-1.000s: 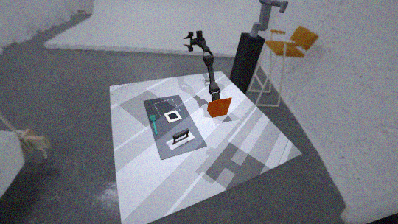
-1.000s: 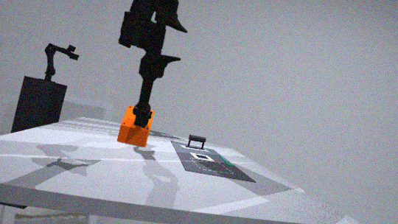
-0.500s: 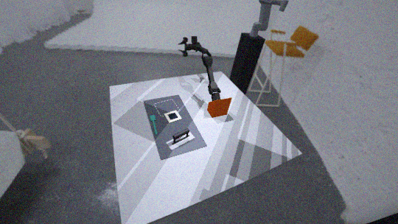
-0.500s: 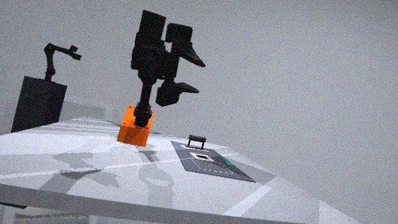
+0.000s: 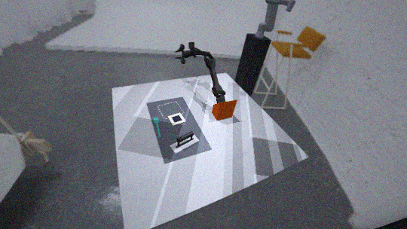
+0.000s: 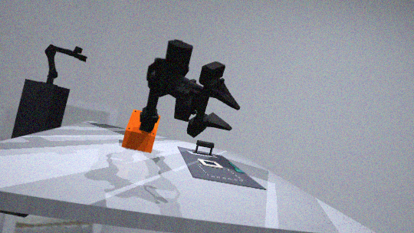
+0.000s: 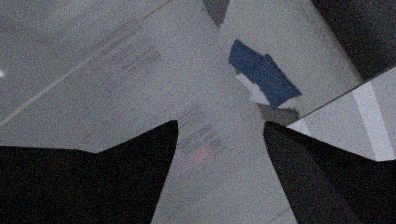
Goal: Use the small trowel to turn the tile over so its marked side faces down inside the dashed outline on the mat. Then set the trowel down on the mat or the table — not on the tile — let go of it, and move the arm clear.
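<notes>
A white tile with a dark square on its upper face (image 5: 176,119) (image 6: 210,163) lies flat on the grey mat (image 5: 188,126) (image 6: 249,185), at one edge of the dashed outline (image 5: 166,103) (image 6: 226,178), most of the outline being bare. A flat pale plate with a black bridge handle (image 5: 185,138) (image 6: 205,144), trowel-like, rests on the mat beyond the tile. A thin teal tool (image 5: 157,128) (image 6: 235,167) lies near the mat's side edge. Which is the small trowel I cannot tell for certain. My gripper (image 5: 177,53) (image 6: 235,119) (image 7: 220,127) is open and empty, high above the table, touching nothing.
An orange block (image 5: 224,110) (image 6: 139,139) stands at my arm's base on the white, shadow-striped table (image 5: 143,188). Behind are another arm on a black pedestal (image 5: 253,56) (image 6: 40,107) and an orange-seated chair (image 5: 290,49). The wrist view shows a blue object (image 7: 265,75) beyond the table.
</notes>
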Robot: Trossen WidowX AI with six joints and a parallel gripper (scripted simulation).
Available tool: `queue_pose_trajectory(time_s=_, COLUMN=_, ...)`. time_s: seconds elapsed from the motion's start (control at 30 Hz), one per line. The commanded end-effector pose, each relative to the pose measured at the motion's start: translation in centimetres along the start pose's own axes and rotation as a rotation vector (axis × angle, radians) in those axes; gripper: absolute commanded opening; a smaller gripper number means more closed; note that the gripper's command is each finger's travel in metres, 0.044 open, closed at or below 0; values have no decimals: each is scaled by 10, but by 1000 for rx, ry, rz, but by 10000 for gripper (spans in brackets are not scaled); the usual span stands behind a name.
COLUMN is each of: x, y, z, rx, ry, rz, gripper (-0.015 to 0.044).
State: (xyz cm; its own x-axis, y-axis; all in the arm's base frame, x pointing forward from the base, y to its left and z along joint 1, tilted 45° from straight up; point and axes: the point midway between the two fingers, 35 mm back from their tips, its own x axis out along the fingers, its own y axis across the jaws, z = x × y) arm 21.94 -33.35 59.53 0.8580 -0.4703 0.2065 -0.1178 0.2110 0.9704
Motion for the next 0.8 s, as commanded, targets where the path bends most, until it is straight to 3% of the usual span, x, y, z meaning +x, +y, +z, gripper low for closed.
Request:
queue_pose_trajectory(time_s=0.0, x=24, y=-28, z=-10, rx=30, ry=25, rz=-56, gripper=270)
queue_pose_trajectory(time_s=0.77, x=123, y=-169, z=-109, rx=19, ry=187, rz=-361, gripper=270)
